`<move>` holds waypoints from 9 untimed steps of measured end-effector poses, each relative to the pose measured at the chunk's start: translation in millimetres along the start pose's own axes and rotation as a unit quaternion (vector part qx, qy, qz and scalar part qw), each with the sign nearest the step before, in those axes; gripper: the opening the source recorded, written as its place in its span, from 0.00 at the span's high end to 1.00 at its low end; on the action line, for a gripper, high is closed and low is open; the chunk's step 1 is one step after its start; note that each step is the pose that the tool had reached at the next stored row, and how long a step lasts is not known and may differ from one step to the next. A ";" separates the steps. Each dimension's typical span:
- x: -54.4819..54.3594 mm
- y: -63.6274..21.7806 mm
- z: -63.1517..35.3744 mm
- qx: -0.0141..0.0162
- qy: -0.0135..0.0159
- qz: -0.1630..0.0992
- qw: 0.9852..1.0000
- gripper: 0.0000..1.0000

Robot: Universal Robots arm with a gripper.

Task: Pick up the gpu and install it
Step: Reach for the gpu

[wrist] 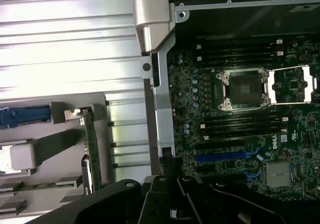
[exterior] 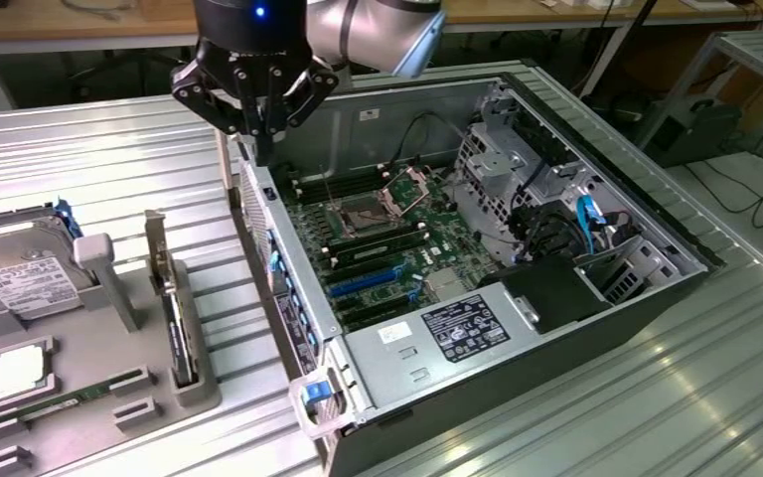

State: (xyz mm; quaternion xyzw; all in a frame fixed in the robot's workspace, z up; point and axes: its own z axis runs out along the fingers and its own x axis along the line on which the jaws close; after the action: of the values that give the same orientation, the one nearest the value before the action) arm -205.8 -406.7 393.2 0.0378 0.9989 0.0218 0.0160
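The gpu (exterior: pixel 174 318) stands on edge in the grey holder (exterior: pixel 90 350), at the exterior view's left of the open computer case (exterior: pixel 355 114), not yet picked up. The gripper (exterior: pixel 262 149) hangs above the case wall nearest the holder, fingers closed together and empty. The motherboard (exterior: pixel 381 238) inside the case has no card, so I judge the whole task is left.

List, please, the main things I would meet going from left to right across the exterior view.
hard drive → gpu, standing on edge → gripper → processor socket → blue cable
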 end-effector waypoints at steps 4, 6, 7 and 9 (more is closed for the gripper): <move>7.4 -1.2 -0.3 0.000 0.000 0.000 1.000 0.89; 11.2 -1.8 -0.5 0.000 0.000 0.000 1.000 0.89; 12.9 -2.1 -0.5 0.000 0.000 0.000 1.000 0.89; 16.4 -2.7 -0.6 0.000 0.000 0.000 1.000 0.89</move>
State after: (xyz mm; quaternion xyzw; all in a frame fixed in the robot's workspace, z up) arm -222.3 -408.2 393.2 0.0378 0.9989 0.0217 0.0160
